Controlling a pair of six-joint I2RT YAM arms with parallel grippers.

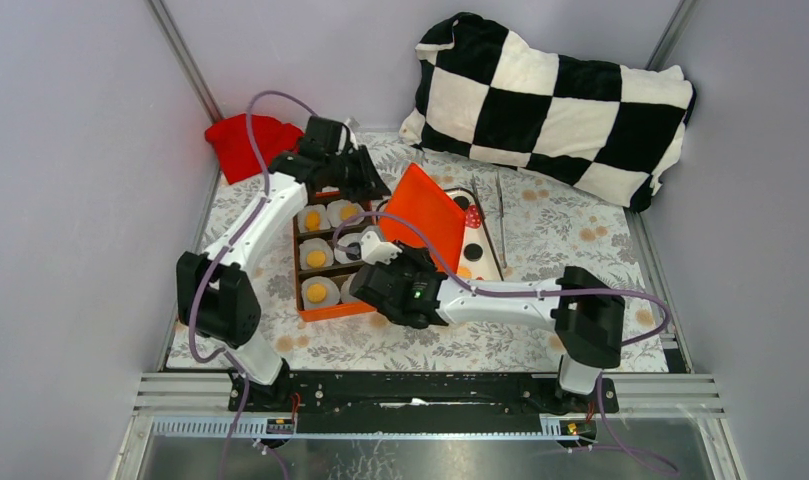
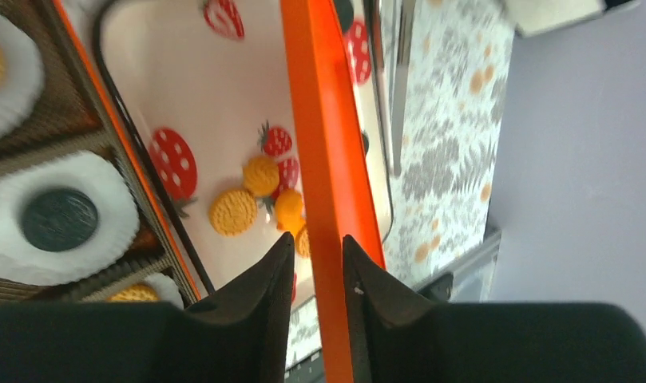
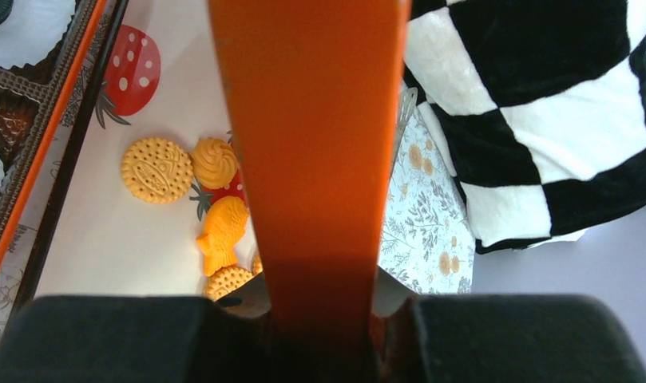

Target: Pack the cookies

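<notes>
An orange lid (image 1: 435, 212) stands tilted over a white strawberry-print tray (image 1: 477, 262). My left gripper (image 1: 383, 188) is opening at the lid's far edge (image 2: 323, 120), with its fingers on both sides. My right gripper (image 1: 432, 262) is shut on the lid's near edge (image 3: 303, 120). Several golden cookies (image 2: 232, 211) lie loose on the tray (image 2: 192, 88); the right wrist view shows a round one (image 3: 156, 169), a swirl (image 3: 214, 162) and a fish shape (image 3: 222, 231). The orange box (image 1: 330, 312) left of the tray holds white paper cups with golden cookies (image 1: 316, 258) and a black one (image 2: 59, 219).
A black-and-white checkered pillow (image 1: 555, 95) lies at the back right. A red cloth (image 1: 242, 140) sits at the back left corner. Metal tongs (image 1: 498, 205) lie beyond the tray. Grey walls close in both sides.
</notes>
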